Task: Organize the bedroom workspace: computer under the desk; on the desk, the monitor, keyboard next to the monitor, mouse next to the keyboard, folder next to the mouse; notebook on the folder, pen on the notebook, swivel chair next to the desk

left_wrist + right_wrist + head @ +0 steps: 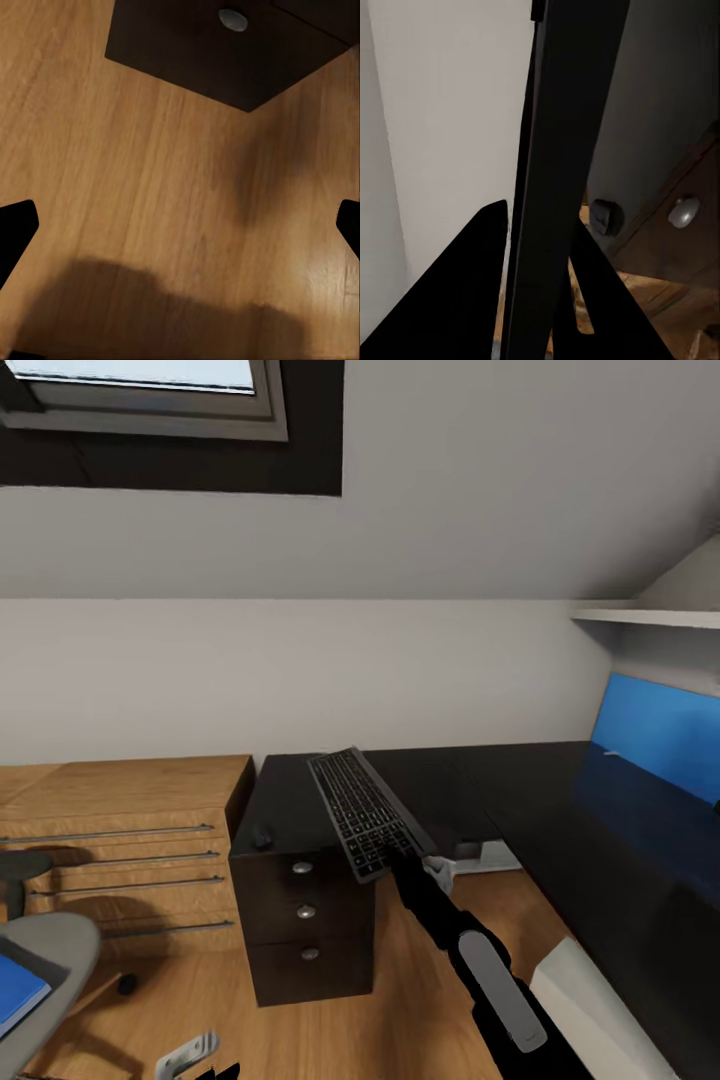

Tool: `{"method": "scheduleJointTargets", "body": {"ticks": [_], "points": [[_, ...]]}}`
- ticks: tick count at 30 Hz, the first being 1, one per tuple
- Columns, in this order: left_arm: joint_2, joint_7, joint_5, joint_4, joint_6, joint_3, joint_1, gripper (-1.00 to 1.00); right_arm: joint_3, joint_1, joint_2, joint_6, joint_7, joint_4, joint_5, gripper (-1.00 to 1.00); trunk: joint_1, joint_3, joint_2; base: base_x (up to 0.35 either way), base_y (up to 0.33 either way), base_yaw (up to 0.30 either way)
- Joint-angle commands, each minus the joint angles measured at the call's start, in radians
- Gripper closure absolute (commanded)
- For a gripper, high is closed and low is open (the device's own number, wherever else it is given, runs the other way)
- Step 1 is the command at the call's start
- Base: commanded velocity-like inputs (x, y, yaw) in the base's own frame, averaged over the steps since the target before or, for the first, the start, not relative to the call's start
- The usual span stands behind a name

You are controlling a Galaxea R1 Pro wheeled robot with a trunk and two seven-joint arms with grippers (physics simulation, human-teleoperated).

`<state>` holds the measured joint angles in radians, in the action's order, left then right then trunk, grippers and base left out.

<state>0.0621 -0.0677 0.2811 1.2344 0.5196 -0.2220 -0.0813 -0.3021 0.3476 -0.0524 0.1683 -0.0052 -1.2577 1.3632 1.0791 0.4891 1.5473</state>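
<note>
Head view: right hand [400,857] at frame centre is clamped on the near end of the keyboard [362,812], which is lifted off any surface and tilted, its far end pointing to the upper left, over the right edge of the black drawer unit [300,880]. Right wrist view confirms it: the two fingers [472,285] sit on either side of the keyboard's thin dark edge [562,180].

The black counter [560,810] with a blue back panel [655,735] fills the right of the frame, nothing visible on the part shown. The drawer unit with round silver knobs stands left of it on the wood floor [400,1000]. A low light-wood chest of drawers is at the middle left.

The swivel chair [45,980] is at the lower left edge with the blue folder [15,990] lying on its grey seat, well apart from the counter.

Left wrist view: left hand [180,225] has fingers spread apart, nothing between them, hanging above the floor near the drawer unit's corner [225,52].
</note>
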Motion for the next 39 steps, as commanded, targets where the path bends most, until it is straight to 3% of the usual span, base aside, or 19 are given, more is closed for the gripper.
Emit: {"method": "scheduleJointTargets", "body": {"ticks": [1,8,12,13,39], "points": [[0.001,-0.004,0.003,0.002,0.007,-0.004,0.0,-1.0,0.0,-0.009,0.002,0.003,-0.006,-0.014,0.023,1.0,-0.004,-0.002,-0.007,-0.297,-0.142,0.0],[0.001,-0.004,0.003,-0.01,0.007,-0.004,0.0,-1.0,0.002,-0.031,0.014,0.003,-0.012,-0.06,0.051,1.0,-0.031,-0.024,-0.056,-0.298,-0.139,0.0],[0.001,-0.004,0.003,-0.013,0.007,-0.004,0.0,-1.0,0.001,-0.032,0.015,0.003,-0.013,-0.063,0.139,1.0,-0.047,-0.037,-0.084,-0.275,-0.146,0.0],[0.001,-0.004,0.003,-0.013,0.007,-0.004,0.0,-1.0,0.001,-0.033,0.016,0.003,-0.013,-0.063,0.145,1.0,-0.05,-0.04,-0.091,-0.177,-0.122,0.0],[0.001,-0.005,0.003,-0.013,0.007,-0.005,0.0,-1.0,0.003,-0.033,0.017,0.004,-0.016,-0.063,0.157,1.0,-0.15,-0.121,-0.273,-0.302,-0.056,0.0]]}}
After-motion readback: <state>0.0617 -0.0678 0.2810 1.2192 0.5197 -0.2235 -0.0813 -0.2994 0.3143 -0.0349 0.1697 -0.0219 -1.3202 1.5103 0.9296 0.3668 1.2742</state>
